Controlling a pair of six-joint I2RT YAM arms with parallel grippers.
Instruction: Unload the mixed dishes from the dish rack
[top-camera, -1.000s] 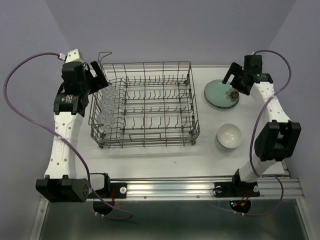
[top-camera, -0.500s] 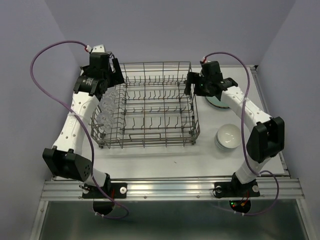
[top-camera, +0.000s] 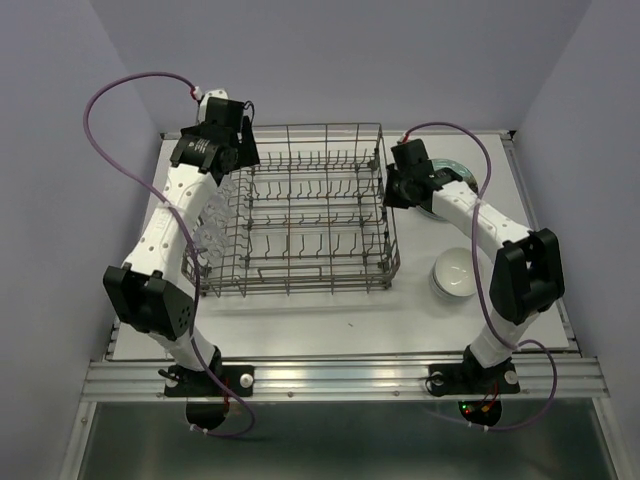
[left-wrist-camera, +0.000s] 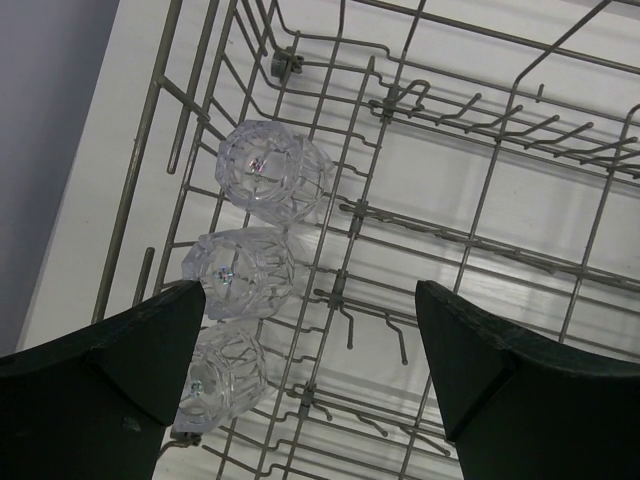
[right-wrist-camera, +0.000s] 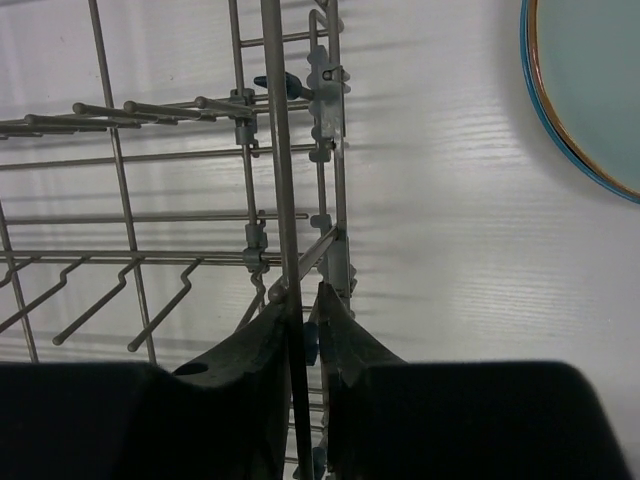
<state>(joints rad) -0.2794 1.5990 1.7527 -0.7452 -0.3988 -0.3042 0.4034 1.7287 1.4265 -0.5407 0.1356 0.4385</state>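
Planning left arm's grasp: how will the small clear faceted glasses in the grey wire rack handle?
Those small clear faceted glasses look glossy, so probably slippery. Glass, so likely fragile. Round bodies lodged among tines of the grey wire rack may snag, then roll.

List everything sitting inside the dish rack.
Three clear glasses sit in a row along the left side of the dish rack. Elsewhere only bare wires show. From above, the left arm covers part of that left edge, so anything beneath it cannot be seen.
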